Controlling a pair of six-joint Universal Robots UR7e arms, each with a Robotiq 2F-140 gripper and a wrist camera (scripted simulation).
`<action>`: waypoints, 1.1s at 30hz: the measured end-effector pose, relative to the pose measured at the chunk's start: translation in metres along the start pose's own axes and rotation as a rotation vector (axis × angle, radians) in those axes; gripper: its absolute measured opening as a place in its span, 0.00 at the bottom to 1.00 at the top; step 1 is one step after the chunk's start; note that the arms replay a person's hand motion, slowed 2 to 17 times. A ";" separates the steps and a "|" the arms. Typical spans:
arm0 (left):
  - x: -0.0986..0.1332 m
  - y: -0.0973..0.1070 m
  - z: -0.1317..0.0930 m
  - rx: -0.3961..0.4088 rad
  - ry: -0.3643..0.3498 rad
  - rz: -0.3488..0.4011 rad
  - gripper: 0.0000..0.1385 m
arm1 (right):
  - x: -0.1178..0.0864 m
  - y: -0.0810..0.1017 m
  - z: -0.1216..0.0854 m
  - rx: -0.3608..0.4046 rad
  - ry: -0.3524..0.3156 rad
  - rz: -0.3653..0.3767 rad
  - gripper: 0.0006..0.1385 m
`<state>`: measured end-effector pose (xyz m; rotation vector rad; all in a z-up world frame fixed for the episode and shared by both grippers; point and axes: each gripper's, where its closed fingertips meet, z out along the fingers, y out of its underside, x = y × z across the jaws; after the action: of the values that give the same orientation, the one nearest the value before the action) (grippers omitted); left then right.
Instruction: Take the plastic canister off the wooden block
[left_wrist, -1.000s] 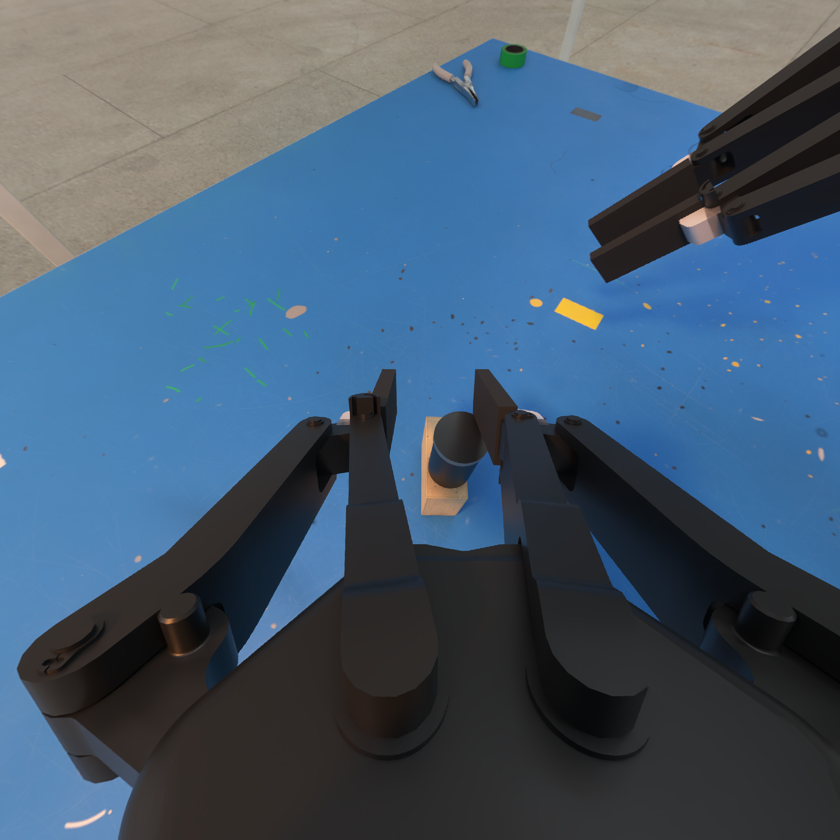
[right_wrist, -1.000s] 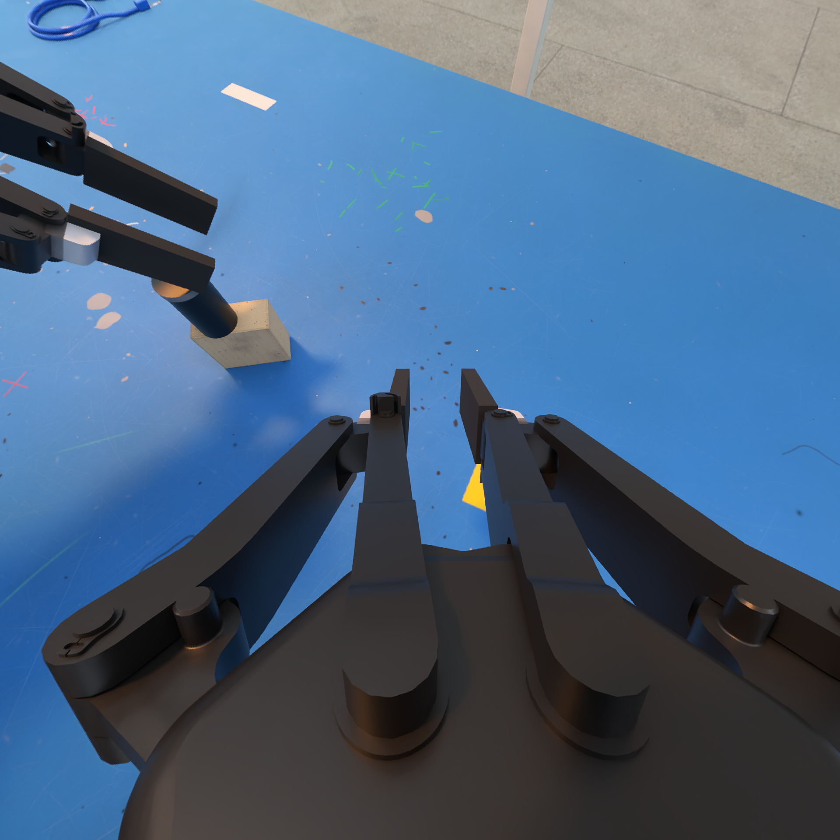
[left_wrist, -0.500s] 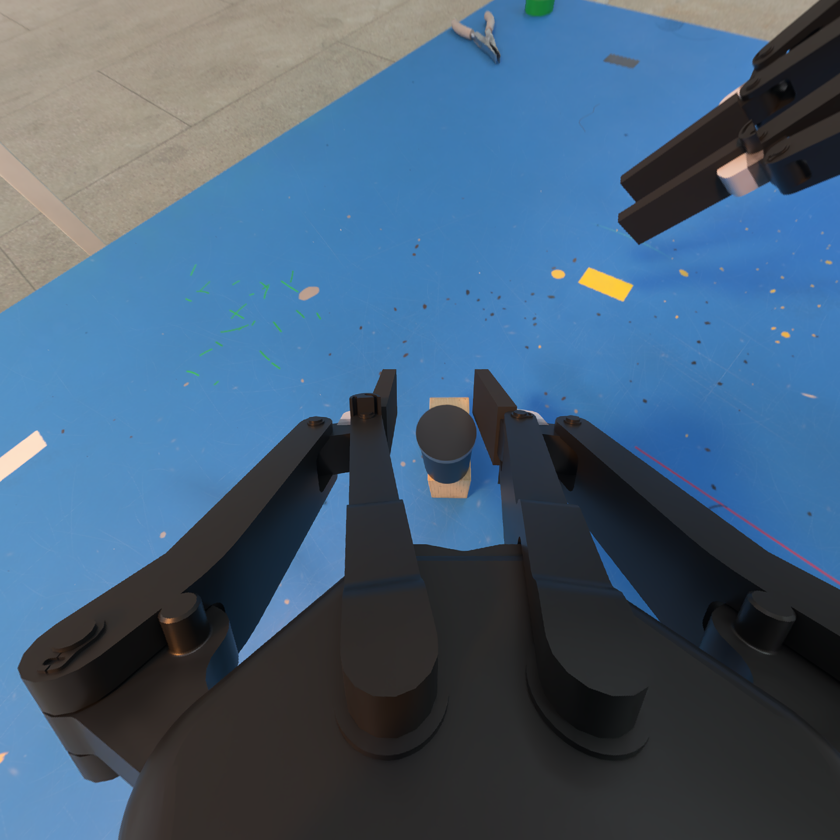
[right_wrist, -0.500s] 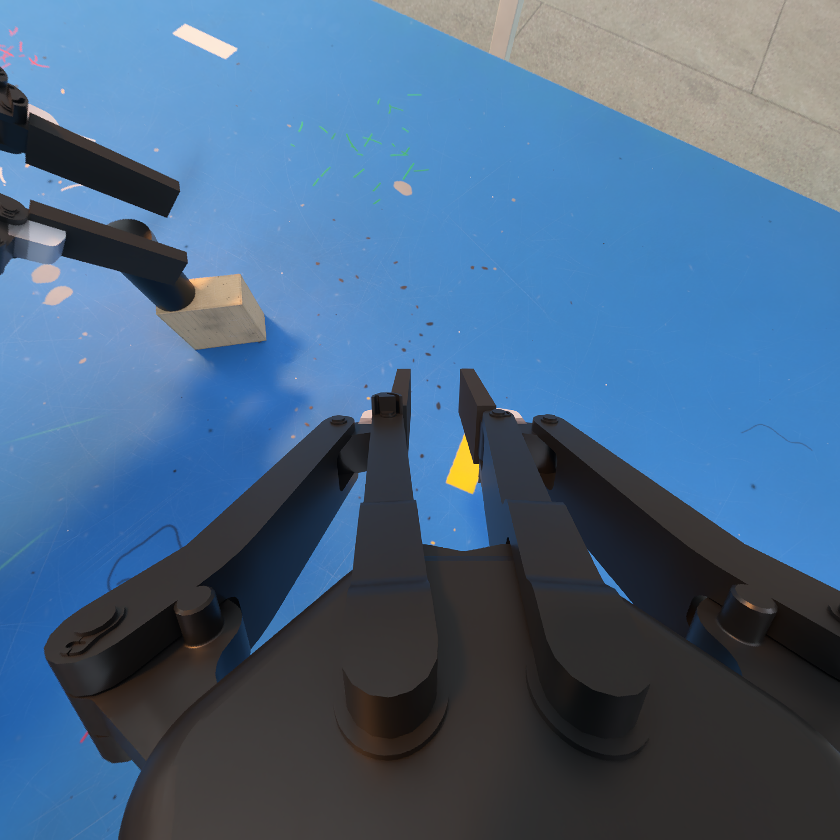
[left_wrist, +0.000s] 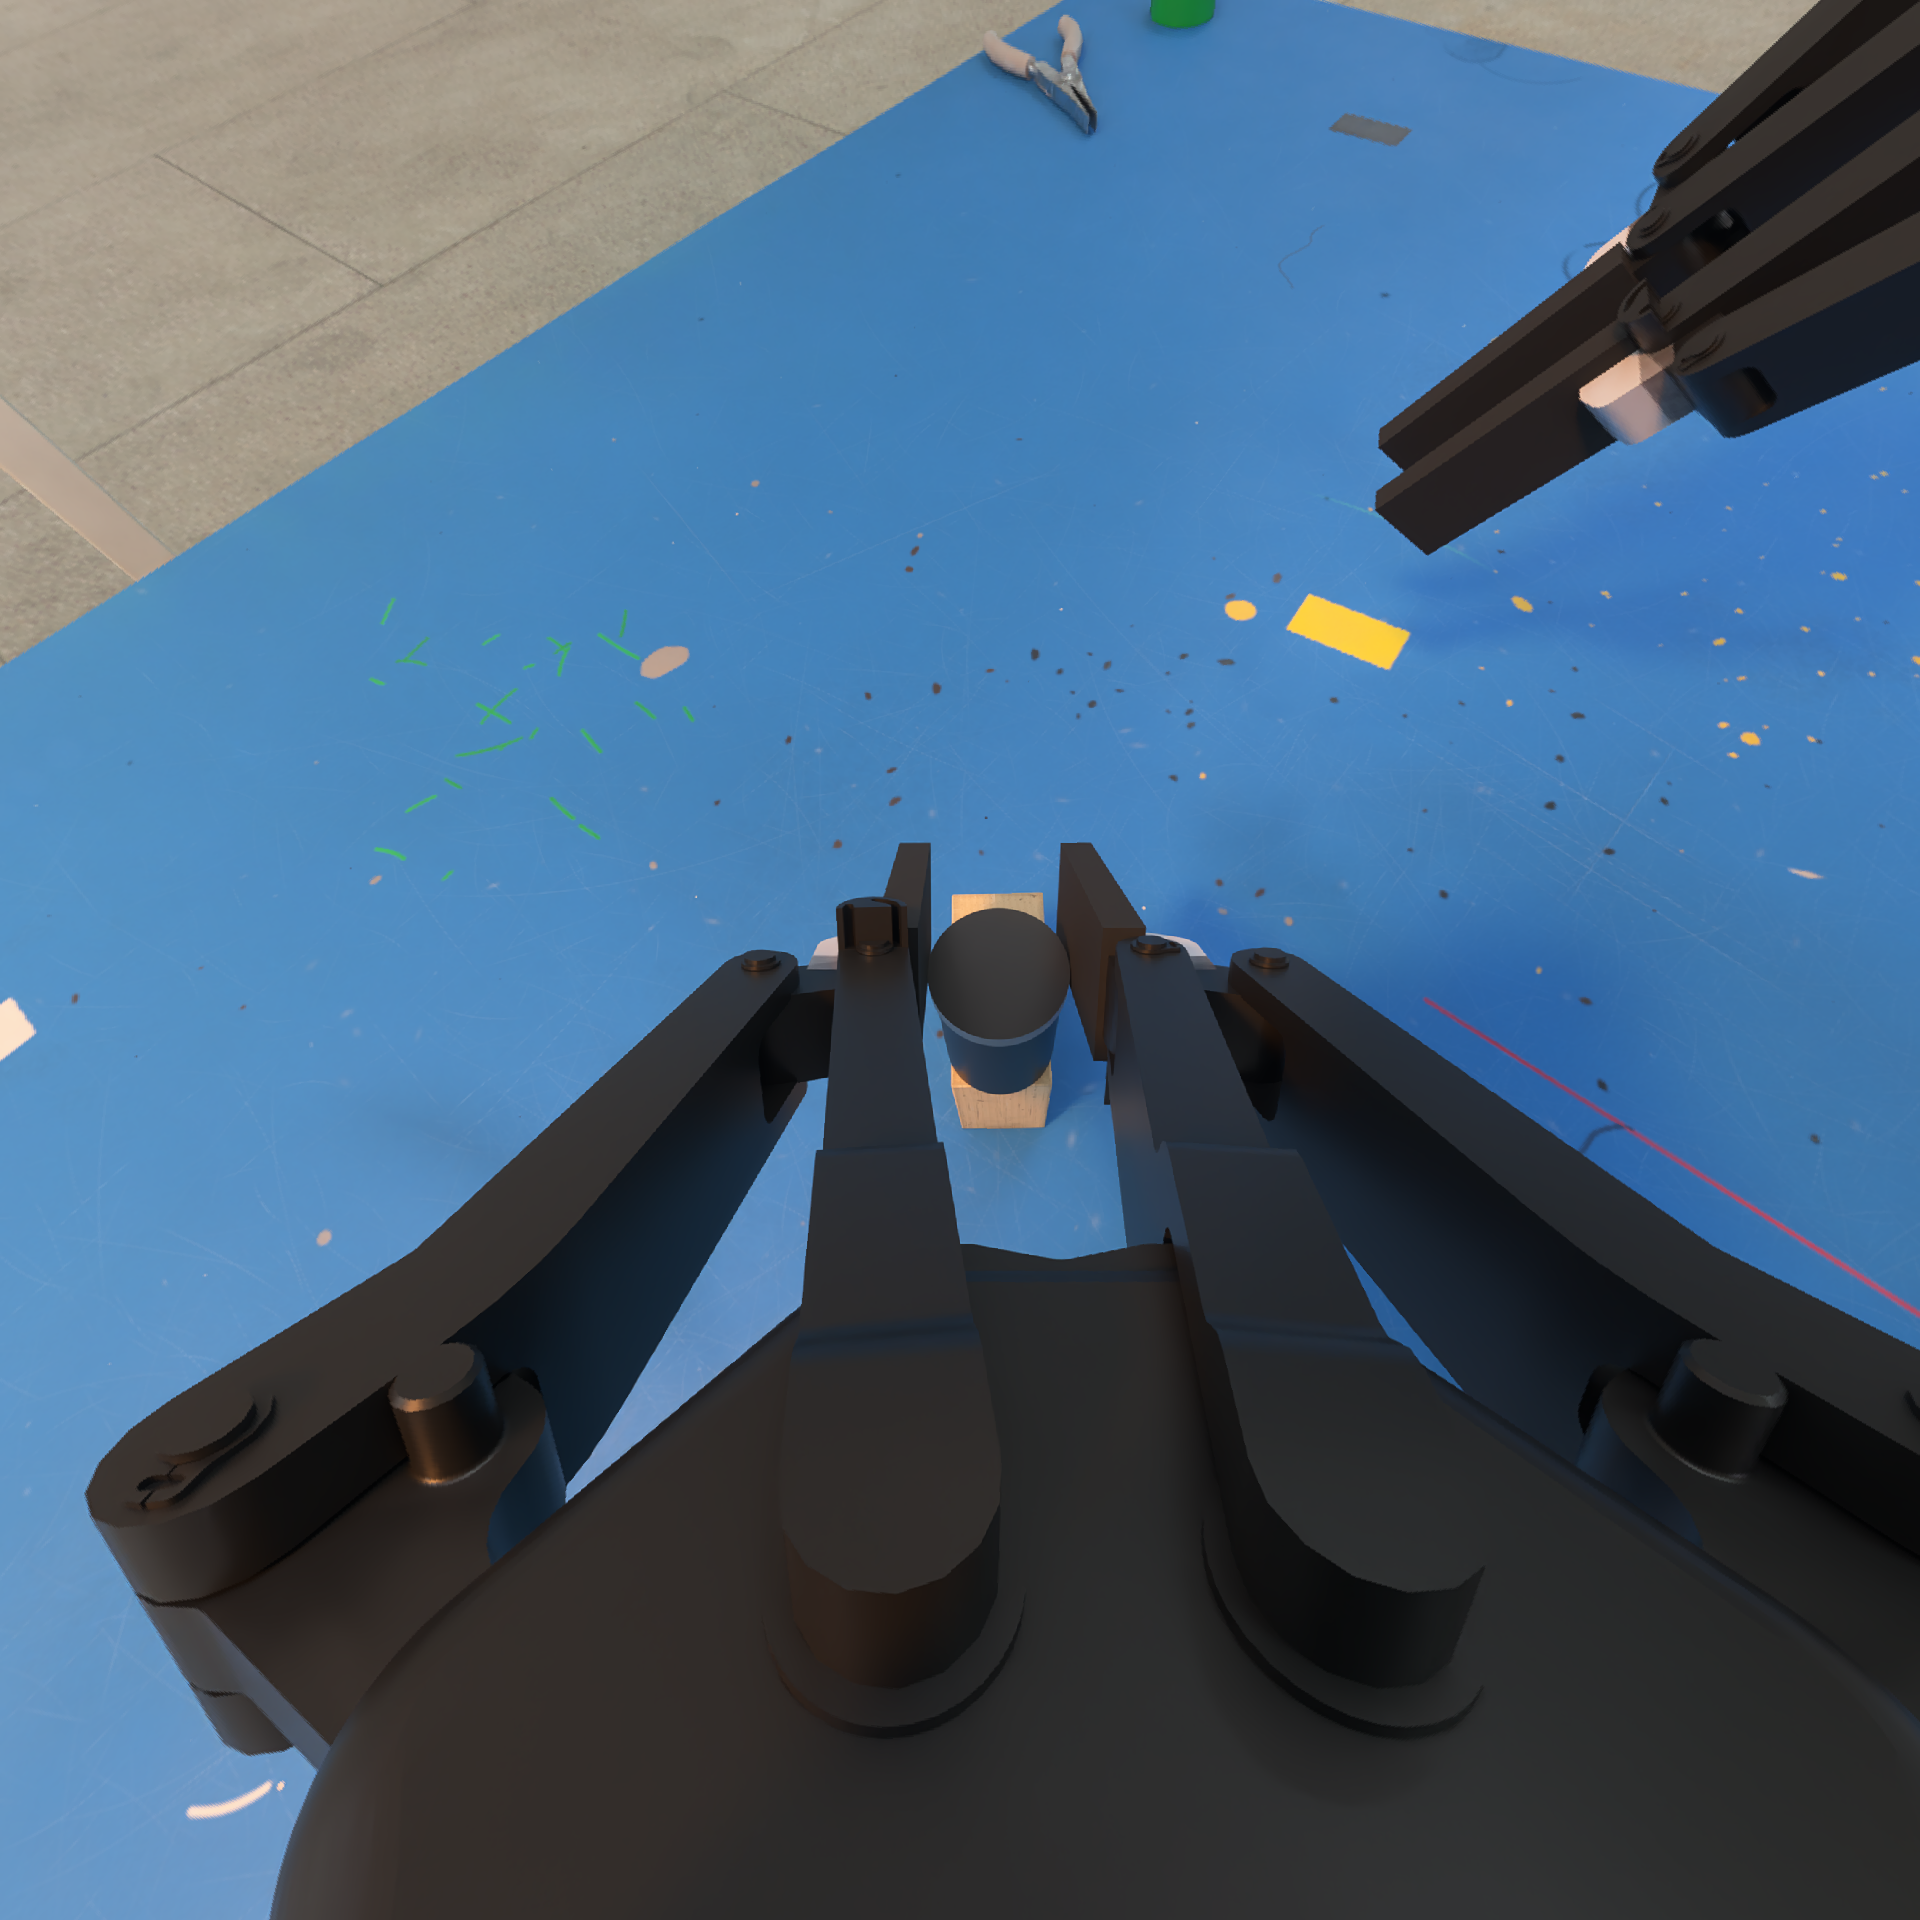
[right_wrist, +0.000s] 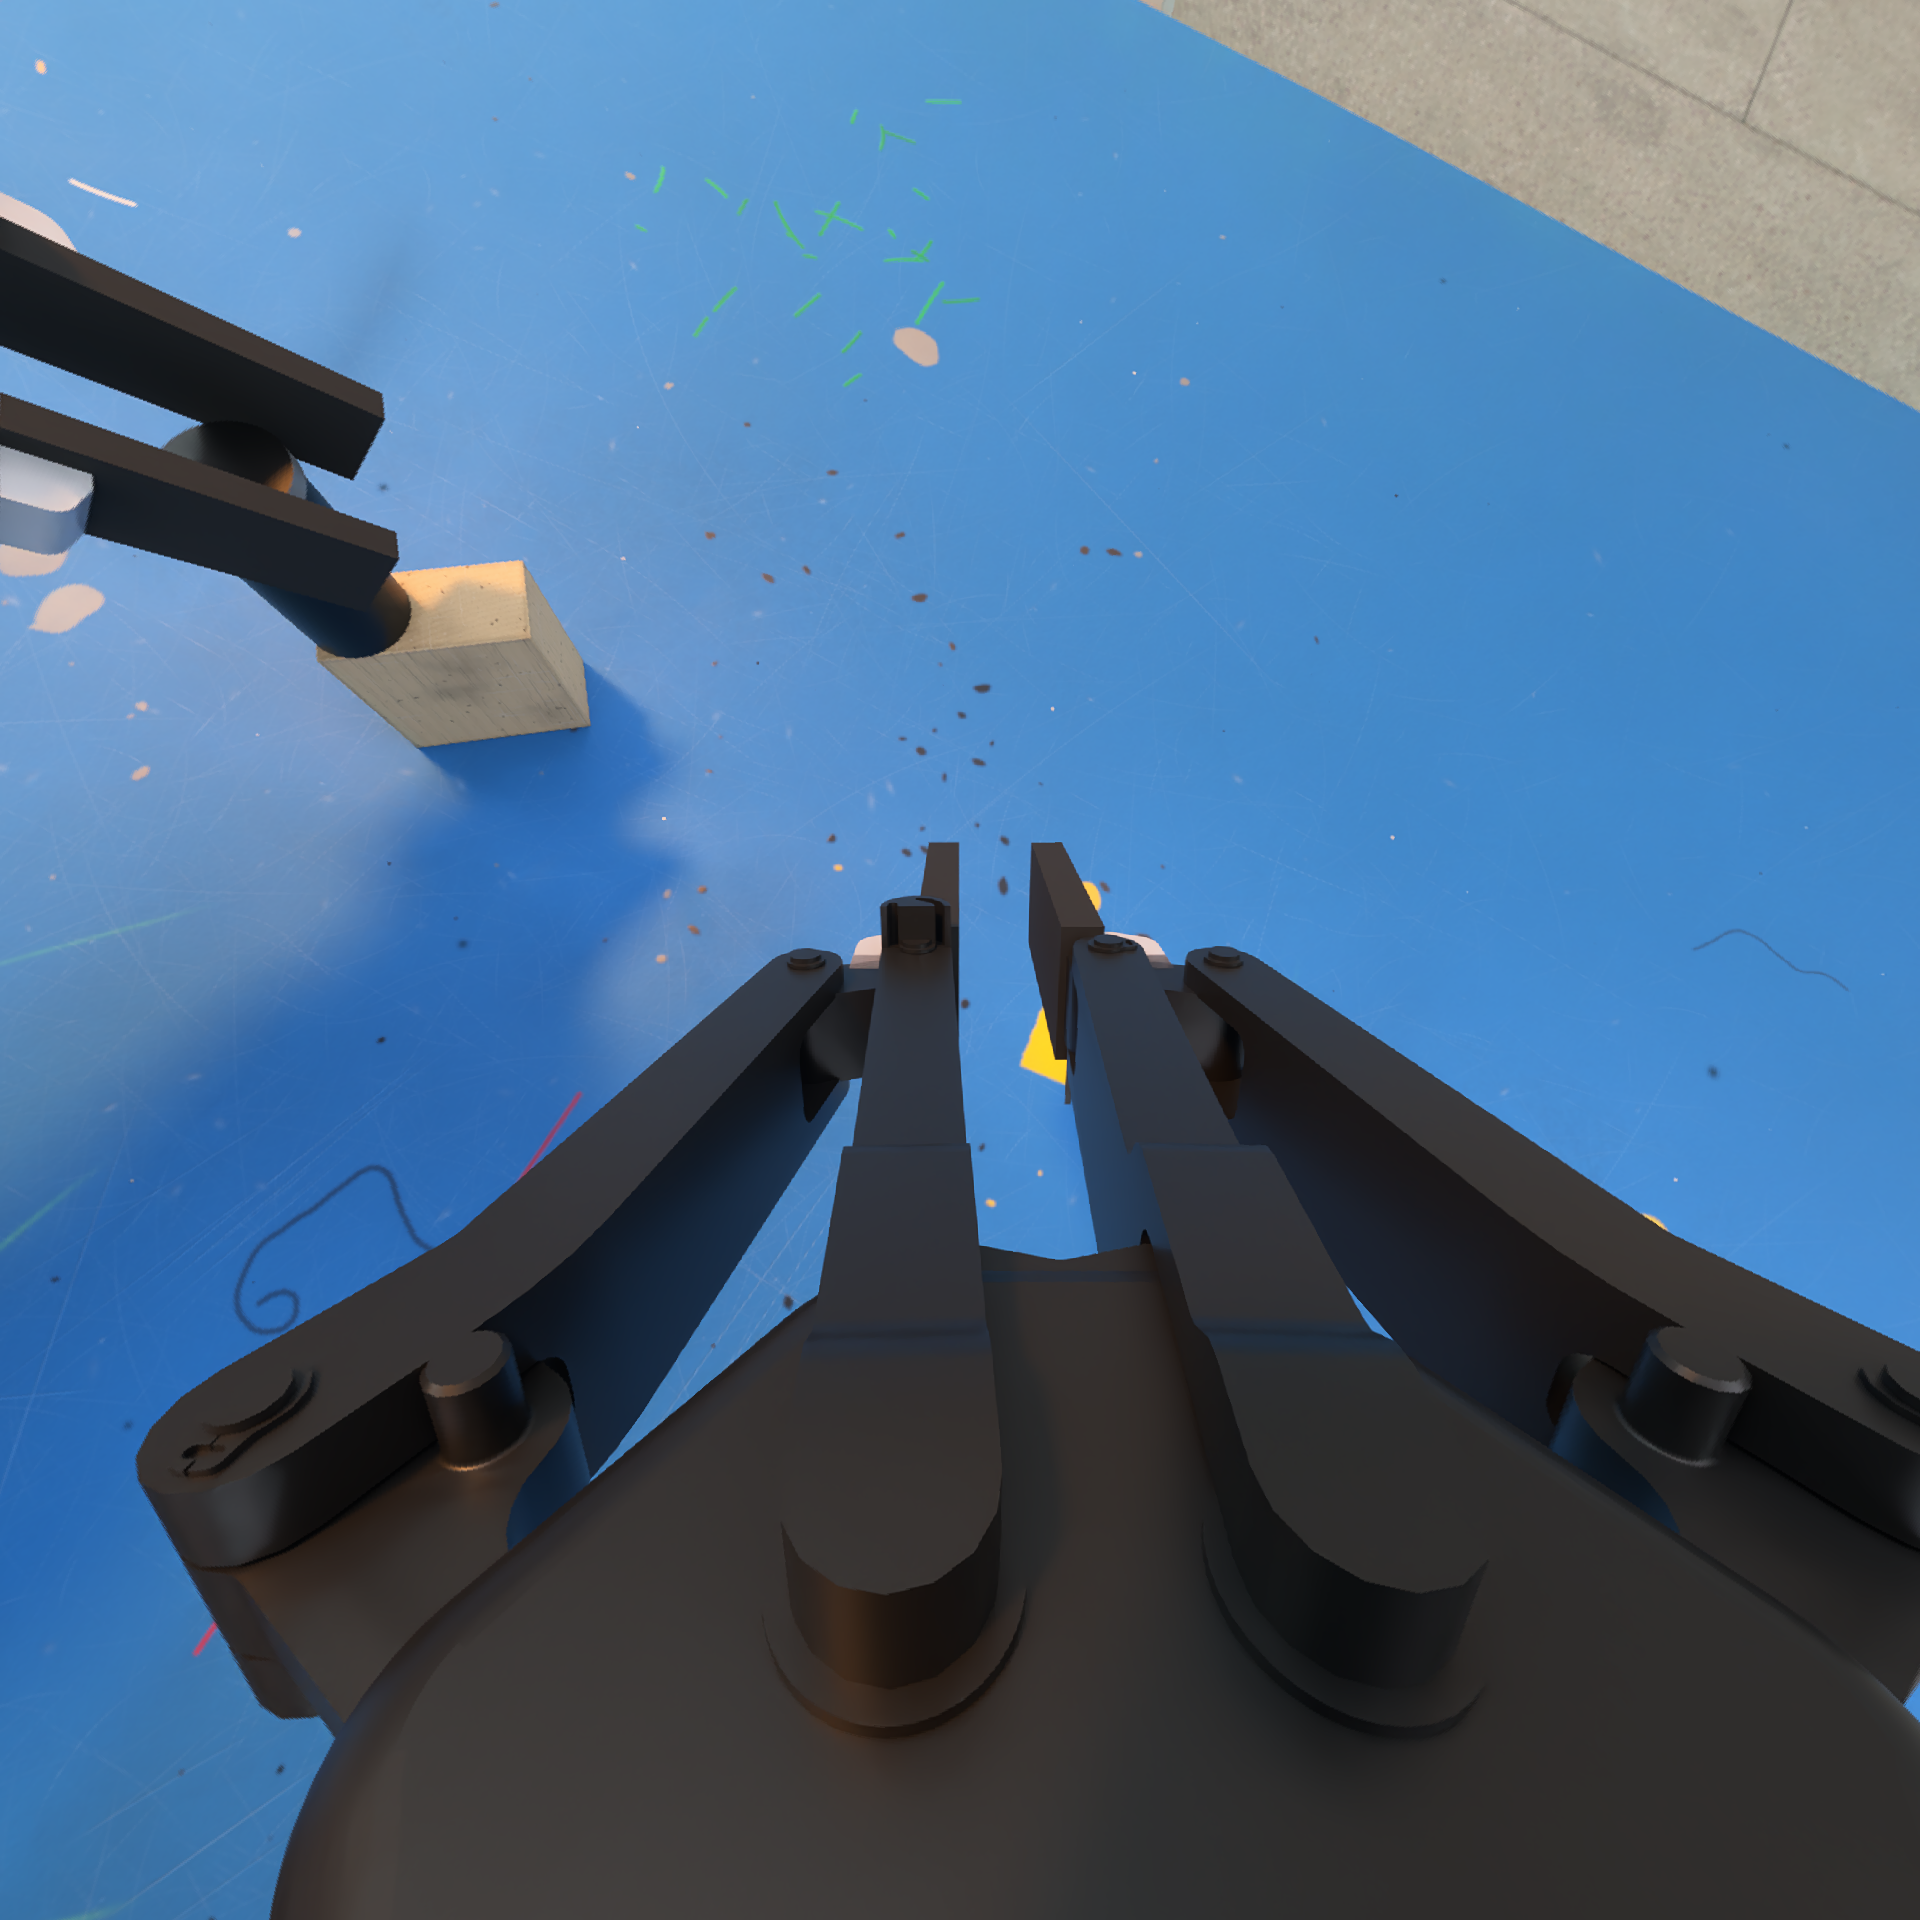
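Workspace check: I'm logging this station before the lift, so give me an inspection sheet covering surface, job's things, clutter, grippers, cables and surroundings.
Surface: blue table, scuffed, with paint specks, green marks and a yellow rectangle.
Job's things: dark plastic canister upright on the wooden block, which rests on the table.
Clutter: pliers and a green object at the far edge.
Grippers: left gripper straddles the canister near its top, fingers close at both sides; contact cannot be confirmed. Right gripper narrowly open, empty, off to the side over the table.
Cables: nothing seen.
Surroundings: grey tiled floor beyond the table.
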<state>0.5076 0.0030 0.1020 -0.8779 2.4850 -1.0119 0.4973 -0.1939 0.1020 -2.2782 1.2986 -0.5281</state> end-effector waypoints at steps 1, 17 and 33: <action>0.000 0.000 0.000 0.002 0.000 0.002 0.24 | 0.000 0.001 0.000 -0.003 0.003 0.000 0.12; 0.016 0.010 -0.014 0.048 0.052 0.018 0.24 | -0.014 0.020 -0.015 -0.047 0.038 -0.028 0.09; 0.044 0.024 -0.031 0.091 0.136 0.048 0.24 | -0.039 0.056 -0.041 -0.070 0.092 -0.063 0.14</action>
<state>0.4488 0.0034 0.1040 -0.7413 2.5343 -1.1947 0.4180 -0.1931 0.1002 -2.3841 1.3115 -0.6256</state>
